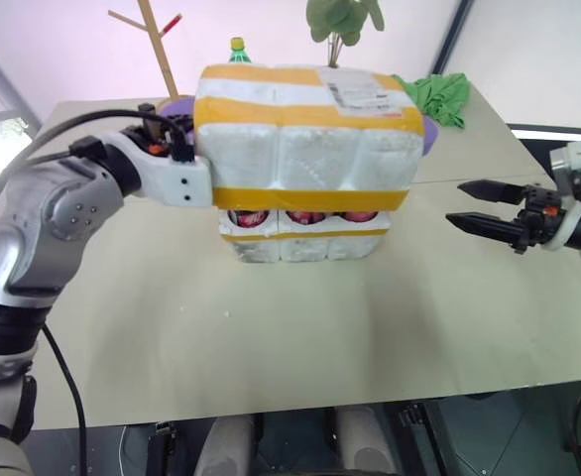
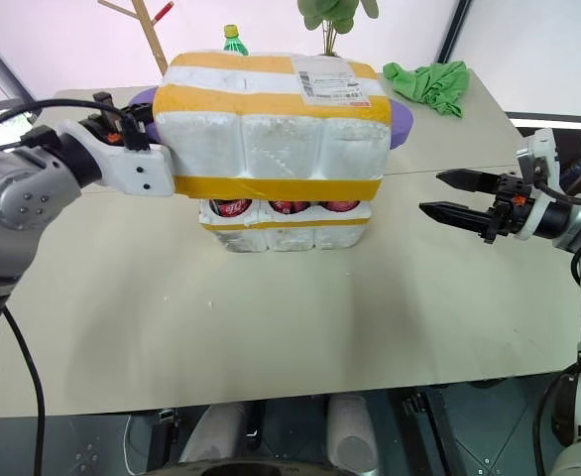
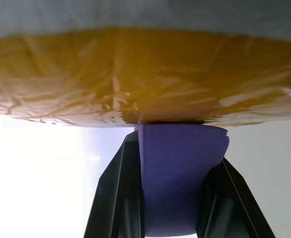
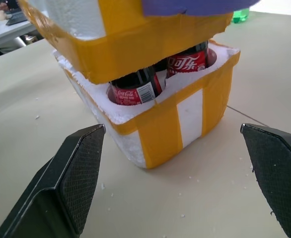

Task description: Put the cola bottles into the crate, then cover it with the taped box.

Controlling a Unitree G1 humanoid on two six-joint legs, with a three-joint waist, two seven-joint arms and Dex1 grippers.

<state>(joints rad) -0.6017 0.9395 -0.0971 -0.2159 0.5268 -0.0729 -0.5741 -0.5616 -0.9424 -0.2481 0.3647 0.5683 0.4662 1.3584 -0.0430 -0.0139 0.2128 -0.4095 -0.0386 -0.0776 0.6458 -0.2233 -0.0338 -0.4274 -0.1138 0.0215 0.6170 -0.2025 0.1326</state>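
Note:
The taped box (image 1: pixel 300 149), white styrofoam with yellow bands and a shipping label, hangs low over the crate (image 1: pixel 305 243) at the middle of the table. A narrow gap between them shows the red labels of the cola bottles (image 1: pixel 305 216), which stand in the crate's holes (image 4: pixel 135 91). My left gripper (image 3: pixel 180 139) is at the box's left side, shut on a purple tab (image 3: pixel 180 178) that sticks out from the box. A matching purple tab (image 2: pixel 400 119) shows on the box's right side. My right gripper (image 1: pixel 469 205) stands open to the right of the crate, apart from it, pointing at it.
Behind the box stand a green plastic bottle (image 1: pixel 238 50) with a yellow cap, a plant (image 1: pixel 342 20) and a wooden rack (image 1: pixel 157 40). A green cloth (image 1: pixel 439 94) lies at the back right. The beige table (image 1: pixel 320 337) stretches bare toward its front edge.

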